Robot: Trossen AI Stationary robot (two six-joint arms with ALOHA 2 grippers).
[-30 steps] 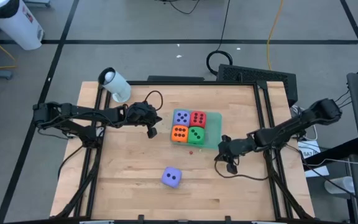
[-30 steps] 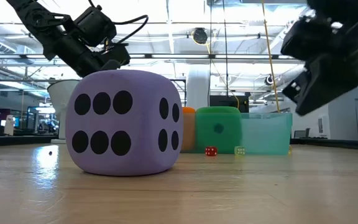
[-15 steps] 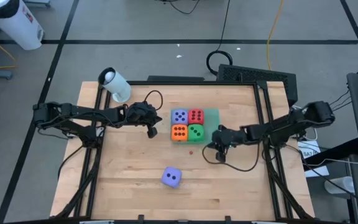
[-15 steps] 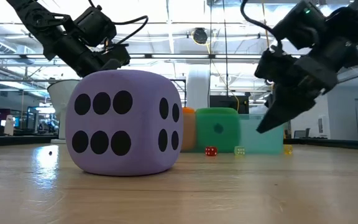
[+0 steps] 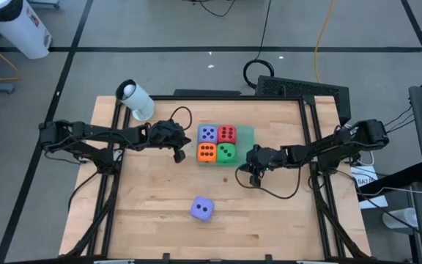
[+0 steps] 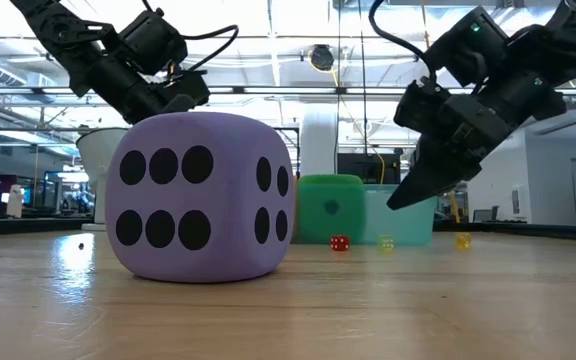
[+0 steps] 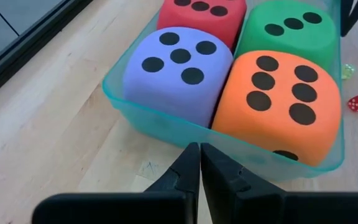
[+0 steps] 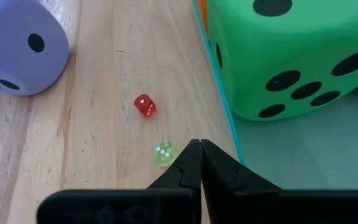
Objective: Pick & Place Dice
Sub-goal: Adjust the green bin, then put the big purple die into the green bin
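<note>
Now you are seeing both grippers pinched shut, holding nothing. Your right gripper [image 5: 252, 174] is hovering just right of the translucent green tray [image 5: 249, 134], beside the green die [image 5: 228, 152]. The left gripper [image 5: 181, 152] is waiting at the tray's left edge. Red [image 5: 226, 134], orange [image 5: 206, 152] and one lavender die [image 5: 208, 134] are sitting in the tray; the other lavender die [image 5: 202, 209] is lying nearer, well apart.

Bright, even overhead lighting casts soft shadows on the tabletop [image 5: 160, 191], with ceiling lights glaring in the low view and its background blurred.
</note>
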